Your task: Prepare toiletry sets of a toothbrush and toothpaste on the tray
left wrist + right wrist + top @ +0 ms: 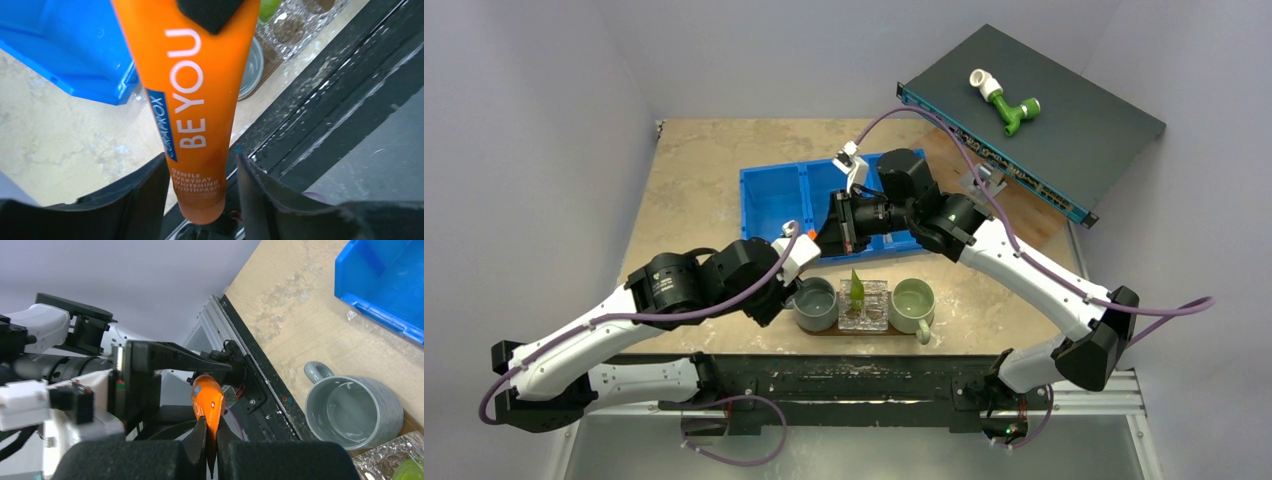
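Open tabletop (694, 190) left of blue bin (774, 205) — mugs (815, 304), glass dish (876, 310) along near edge

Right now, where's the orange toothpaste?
Right wrist view, centre: toothpaste pinched in the right gripper, tip inside the left gripper, near the grey mug.

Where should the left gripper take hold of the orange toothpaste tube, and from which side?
On the narrow rounded end of the orange toothpaste tube, coming from that end: it lies between the fingers of the open left gripper, and the right gripper pinches the flat end.
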